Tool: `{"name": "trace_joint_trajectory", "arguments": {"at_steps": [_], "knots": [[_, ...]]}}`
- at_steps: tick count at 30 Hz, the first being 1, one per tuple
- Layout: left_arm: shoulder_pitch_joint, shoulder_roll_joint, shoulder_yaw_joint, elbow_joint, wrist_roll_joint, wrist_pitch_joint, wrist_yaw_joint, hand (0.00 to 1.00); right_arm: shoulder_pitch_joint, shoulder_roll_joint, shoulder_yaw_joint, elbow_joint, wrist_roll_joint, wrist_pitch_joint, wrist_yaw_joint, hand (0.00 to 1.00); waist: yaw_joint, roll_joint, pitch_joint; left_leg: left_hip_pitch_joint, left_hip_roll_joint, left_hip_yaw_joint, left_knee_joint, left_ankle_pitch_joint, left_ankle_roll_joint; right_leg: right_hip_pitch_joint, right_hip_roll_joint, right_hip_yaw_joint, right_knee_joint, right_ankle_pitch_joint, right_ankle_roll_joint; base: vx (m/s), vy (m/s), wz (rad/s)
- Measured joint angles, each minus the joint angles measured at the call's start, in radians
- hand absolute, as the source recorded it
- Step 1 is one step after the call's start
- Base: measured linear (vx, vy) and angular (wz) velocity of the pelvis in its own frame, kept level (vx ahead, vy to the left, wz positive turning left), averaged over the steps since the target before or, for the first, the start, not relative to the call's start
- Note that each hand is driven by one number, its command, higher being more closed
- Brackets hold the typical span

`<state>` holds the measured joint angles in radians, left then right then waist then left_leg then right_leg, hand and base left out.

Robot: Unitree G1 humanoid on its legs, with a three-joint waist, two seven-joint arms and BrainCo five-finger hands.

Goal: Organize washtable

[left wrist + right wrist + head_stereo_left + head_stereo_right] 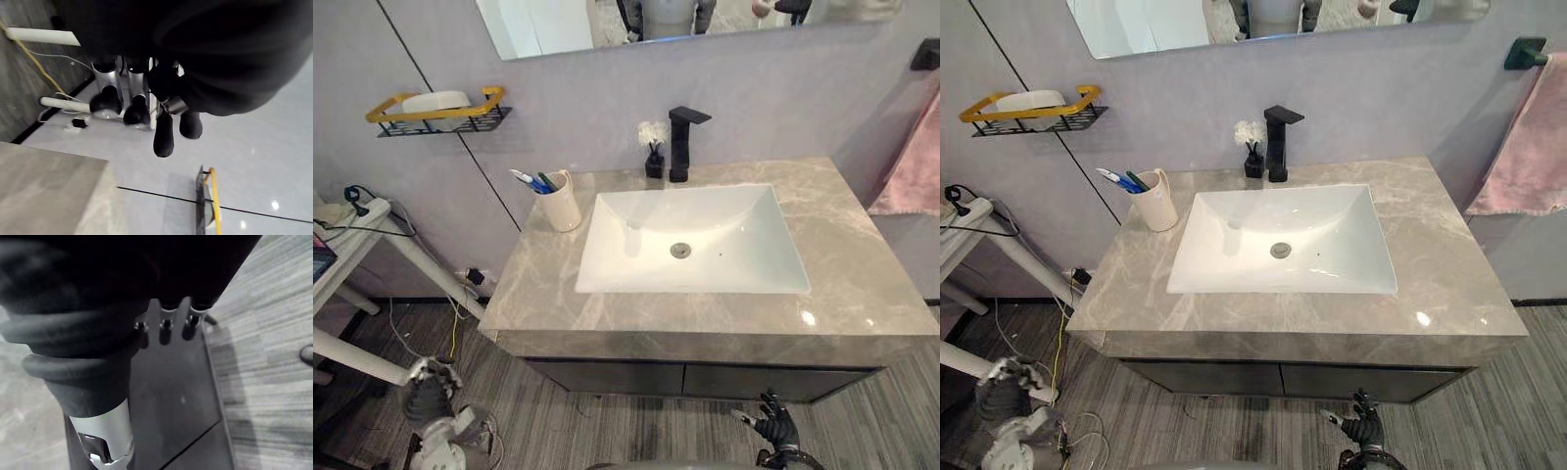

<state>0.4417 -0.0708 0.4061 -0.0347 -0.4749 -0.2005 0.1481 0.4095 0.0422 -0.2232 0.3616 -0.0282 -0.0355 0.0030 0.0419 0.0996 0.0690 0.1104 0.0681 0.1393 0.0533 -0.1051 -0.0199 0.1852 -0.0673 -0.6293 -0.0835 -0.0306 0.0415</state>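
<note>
Grey plaster wall (pixel 773 88), one dark diagonal seam (pixel 421 69) on the left. Mirror (pixel 548 24) far, top edge. Grey striped plank floor (pixel 607 431). Marbled grey vanity top (pixel 862 284) over a dark cabinet front (pixel 705 380). White-framed table (pixel 372 230) left. Pink towel (pixel 1533 147) on a black hook (pixel 1525 51) right.

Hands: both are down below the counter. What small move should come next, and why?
Probably bring the left hand back to the right, in front of the cabinet, and open it. Both hands hang below the counter, holding nothing, the left one nearly closed, and the cup with toothbrushes stands on the counter's left side, nearer that hand than the right hand.
</note>
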Motion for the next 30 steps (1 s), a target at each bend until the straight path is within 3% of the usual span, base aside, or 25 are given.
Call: {"name": "trace_joint_trajectory", "arguments": {"at_steps": [9,17,25,30], "knots": [[-0.02,0.001,-0.116,0.349,-0.01,0.07,-0.082,0.0,0.005,-0.002,0.035,-0.033,0.0,0.001,-0.01,0.0,-0.001,-0.018,-0.045,0.008,0.023,0.038,0.003,0.004,-0.006,-0.051,-0.025,-0.019,0.149,-0.097,0.002,0.05,0.015,0.08],[-0.076,0.016,-0.274,0.645,0.066,0.104,-0.105,0.0,-0.071,-0.011,0.027,0.112,0.0,0.0,-0.031,0.0,-0.004,-0.024,-0.046,0.028,0.029,0.087,-0.017,0.032,-0.05,-0.032,0.005,0.034,0.075,-0.05,-0.014,0.04,-0.01,-0.17],[-0.134,0.031,-0.337,0.808,0.183,0.107,-0.106,0.0,-0.125,-0.044,0.006,0.314,0.0,-0.014,-0.05,0.0,-0.016,-0.03,-0.024,0.044,0.021,0.081,-0.052,0.032,-0.05,0.001,0.037,0.061,-0.019,0.012,-0.021,-0.04,0.024,-0.08],[-0.164,0.066,-0.358,0.841,0.212,0.103,-0.108,0.0,-0.176,-0.046,0.007,0.381,0.0,-0.021,-0.049,0.0,-0.026,-0.05,0.011,0.044,0.027,0.086,-0.055,0.029,-0.049,-0.015,0.038,0.084,-0.021,0.028,-0.02,-0.05,0.048,-0.12]]}}
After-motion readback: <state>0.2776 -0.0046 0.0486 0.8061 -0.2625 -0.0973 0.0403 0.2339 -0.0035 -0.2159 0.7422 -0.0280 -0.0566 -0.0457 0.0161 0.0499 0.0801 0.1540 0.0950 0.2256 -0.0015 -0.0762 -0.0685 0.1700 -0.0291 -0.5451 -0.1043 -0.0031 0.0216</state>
